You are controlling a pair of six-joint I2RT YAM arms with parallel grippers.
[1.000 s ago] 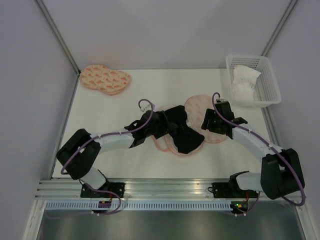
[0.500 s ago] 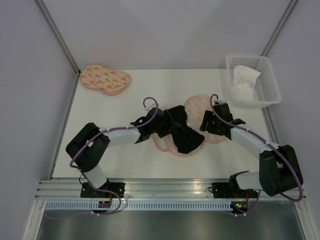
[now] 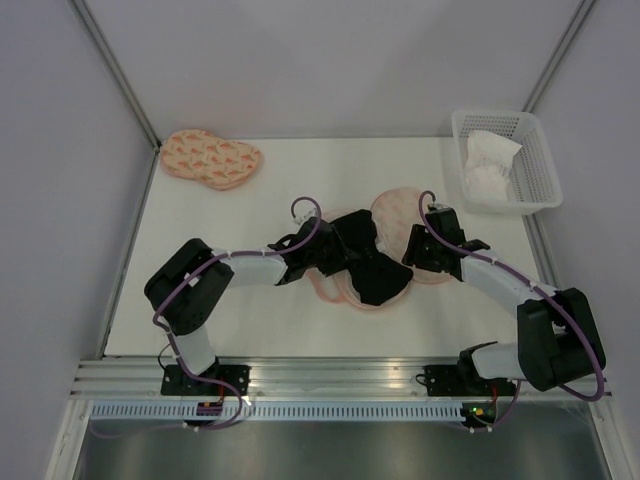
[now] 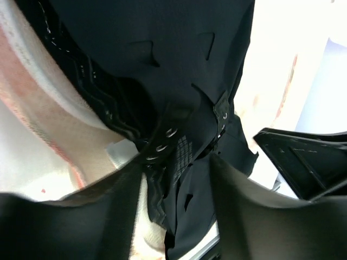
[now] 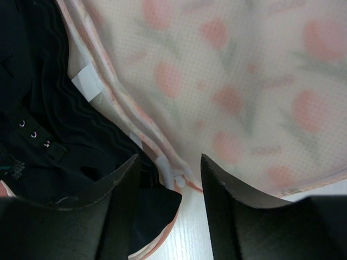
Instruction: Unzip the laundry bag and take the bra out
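The laundry bag [image 3: 402, 214] lies unzipped and spread open mid-table, its pale mesh lobes facing up. The black bra [image 3: 368, 266] lies across the open bag. My left gripper [image 3: 322, 256] is open at the bra's left edge. In the left wrist view the gripper [image 4: 176, 162] has bra fabric [image 4: 162, 43] lying between its fingers, with the bag's rim [image 4: 49, 127] to the left. My right gripper [image 3: 419, 246] is open over the bag's right lobe. In the right wrist view the gripper [image 5: 169, 158] straddles the rim beside a white zipper pull [image 5: 177, 174], with the bag's mesh [image 5: 244, 81] above and the bra [image 5: 38, 108] to the left.
A second, closed leaf-print pouch [image 3: 211, 158] lies at the back left. A white lattice basket [image 3: 540, 165] holding white cloth [image 3: 488, 162] stands at the back right. Slanted frame posts rise at both back corners.
My left arm has reached further right, bringing its gripper onto the bra's left edge. My right gripper has barely shifted. The bra and bag lie much as before.
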